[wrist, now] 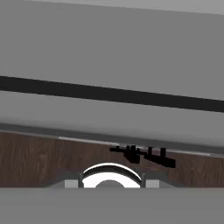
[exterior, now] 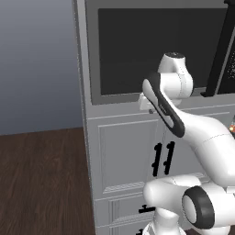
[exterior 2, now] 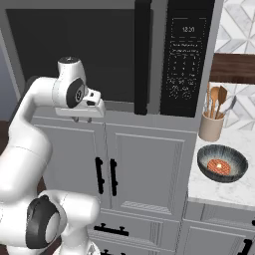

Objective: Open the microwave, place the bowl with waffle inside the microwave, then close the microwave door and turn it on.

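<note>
Claw hangs below the microwave door, bowl well right.

You have one microwave, one bowl with one waffle, and one utensil holder.

White arm, dark joints.

The large grey built-in microwave with dark glass front sits above grey panelled cabinet doors; short black handles stand side by side.
</note>
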